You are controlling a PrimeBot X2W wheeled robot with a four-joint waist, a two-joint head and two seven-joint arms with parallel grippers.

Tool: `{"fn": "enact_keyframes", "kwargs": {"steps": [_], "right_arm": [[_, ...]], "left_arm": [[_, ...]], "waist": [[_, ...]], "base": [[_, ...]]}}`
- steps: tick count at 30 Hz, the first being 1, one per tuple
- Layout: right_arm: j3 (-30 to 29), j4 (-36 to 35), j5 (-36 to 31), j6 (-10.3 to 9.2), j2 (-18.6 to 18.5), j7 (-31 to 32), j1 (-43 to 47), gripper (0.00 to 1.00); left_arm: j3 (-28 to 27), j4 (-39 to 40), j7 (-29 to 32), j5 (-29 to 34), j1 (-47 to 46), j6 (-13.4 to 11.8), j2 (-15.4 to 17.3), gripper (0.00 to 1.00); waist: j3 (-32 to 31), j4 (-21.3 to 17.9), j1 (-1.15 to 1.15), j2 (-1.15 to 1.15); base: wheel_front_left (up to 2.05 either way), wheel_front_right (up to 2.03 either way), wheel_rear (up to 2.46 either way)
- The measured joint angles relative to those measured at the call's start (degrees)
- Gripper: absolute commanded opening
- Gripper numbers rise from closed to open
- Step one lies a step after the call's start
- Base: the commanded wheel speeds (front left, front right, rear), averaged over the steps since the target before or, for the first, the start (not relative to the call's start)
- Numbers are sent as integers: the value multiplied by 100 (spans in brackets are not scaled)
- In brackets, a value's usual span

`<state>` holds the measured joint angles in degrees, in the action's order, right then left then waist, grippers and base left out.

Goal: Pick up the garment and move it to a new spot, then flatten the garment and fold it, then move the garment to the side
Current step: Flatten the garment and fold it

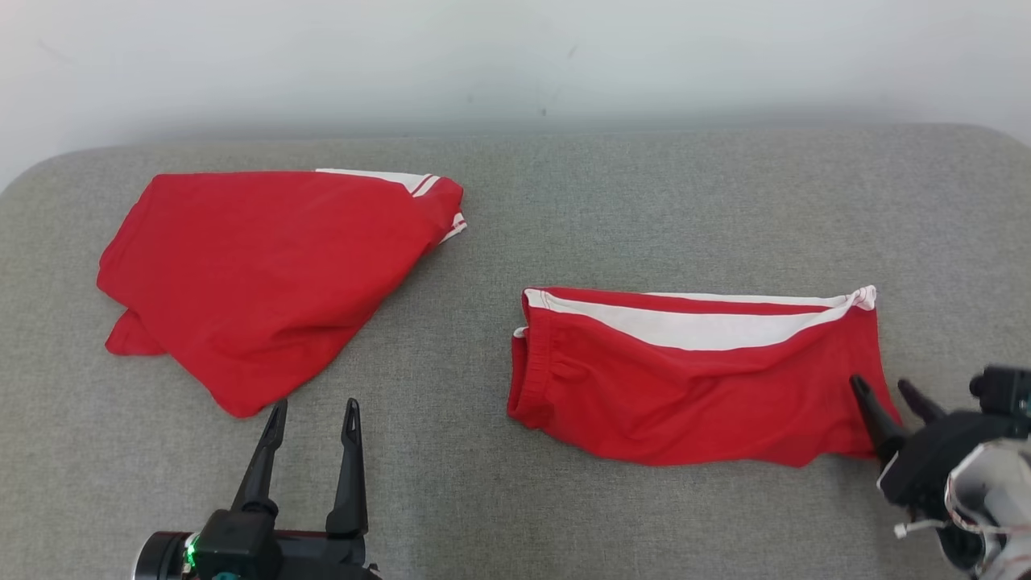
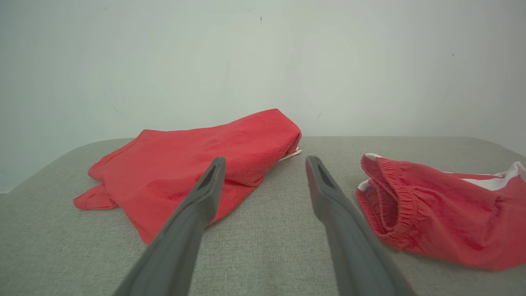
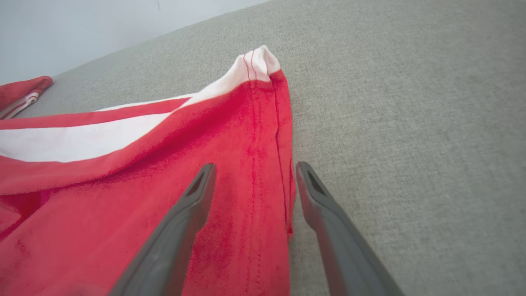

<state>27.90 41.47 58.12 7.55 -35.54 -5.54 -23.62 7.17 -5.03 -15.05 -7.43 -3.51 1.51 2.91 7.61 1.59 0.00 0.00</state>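
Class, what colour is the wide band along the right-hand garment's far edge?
White band on a red garment; clearest in the head view.

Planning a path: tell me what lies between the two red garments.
Just bare grey surface between the left garment and the right garment, in the head view.

left tool (image 1: 316, 403): spread wide | right tool (image 1: 879, 382): spread wide

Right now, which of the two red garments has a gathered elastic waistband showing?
The red folded garment with the broad white band, lying on the robot's right; its ruffled waistband faces the middle. The other red garment shows only thin white stripes.
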Motion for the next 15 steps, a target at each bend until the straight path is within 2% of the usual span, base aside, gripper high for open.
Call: {"fn": "enact_keyframes", "kwargs": {"steps": [10, 14, 15], "right_arm": [[-73, 873, -545, 0, 75, 516, -625, 100], [-52, 960, -577, 0, 178, 642, -693, 100], [-30, 965, -576, 0, 205, 716, -698, 77]], "left_arm": [[82, -15, 0, 35, -108, -8, -1, 100], [80, -11, 0, 26, -120, -26, 0, 100], [74, -11, 0, 24, -120, -30, 0, 100]], "waist": [[85, 167, 1, 1], [116, 232, 0, 1], [123, 237, 0, 1]], "base": [[0, 0, 0], [0, 0, 0], [0, 0, 0]]}}
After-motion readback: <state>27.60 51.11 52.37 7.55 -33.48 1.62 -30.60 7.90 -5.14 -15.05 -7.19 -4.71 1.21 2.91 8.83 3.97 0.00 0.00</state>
